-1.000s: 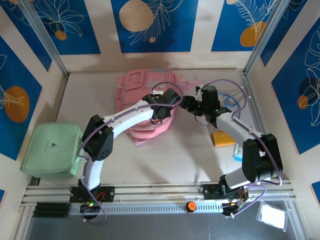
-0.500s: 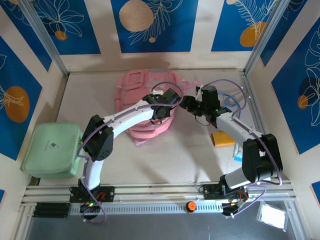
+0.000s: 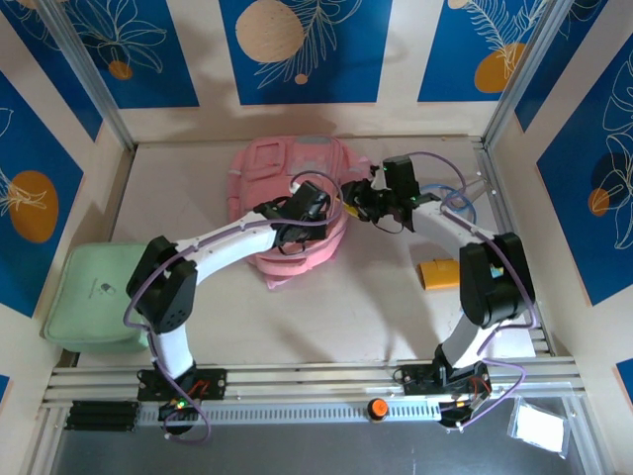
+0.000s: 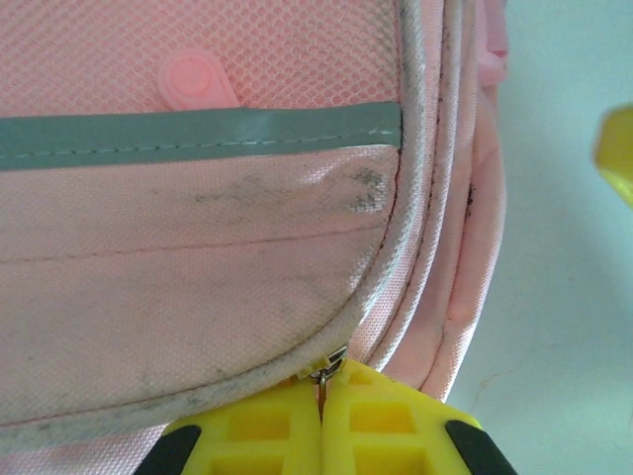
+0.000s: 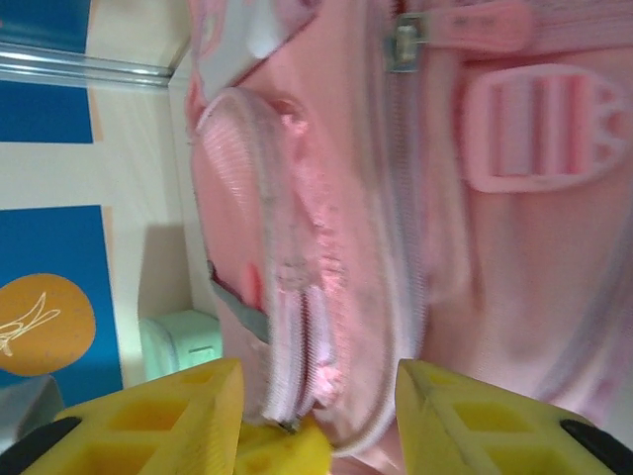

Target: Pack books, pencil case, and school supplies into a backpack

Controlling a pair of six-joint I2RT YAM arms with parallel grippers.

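The pink backpack (image 3: pixel 277 173) lies flat at the back middle of the table. My left gripper (image 3: pixel 331 216) is at its right edge, shut on a small metal zipper pull (image 4: pixel 323 374) at the rim of the front pocket (image 4: pixel 198 267). My right gripper (image 3: pixel 358 203) faces the same edge from the right, open. Its yellow fingers (image 5: pixel 178 416) straddle the zippered side of the backpack (image 5: pixel 495 247), and the left gripper's yellow tip (image 5: pixel 282 450) shows low between them. A yellow flat item, seemingly one of the books (image 3: pixel 440 272), lies on the right. The pencil case is out of view.
A mint-green box-shaped case (image 3: pixel 99 292) sits at the left edge of the table. A blue-and-white cable (image 3: pixel 460 198) lies at the back right. Walls and metal posts close in the table on three sides. A white packet (image 3: pixel 539 426) lies off the table's front right.
My left gripper has shut on the zipper pull and shifted left, its elbow swinging left. My right gripper has moved left and back, up to the backpack's edge, its fingers slightly closer.
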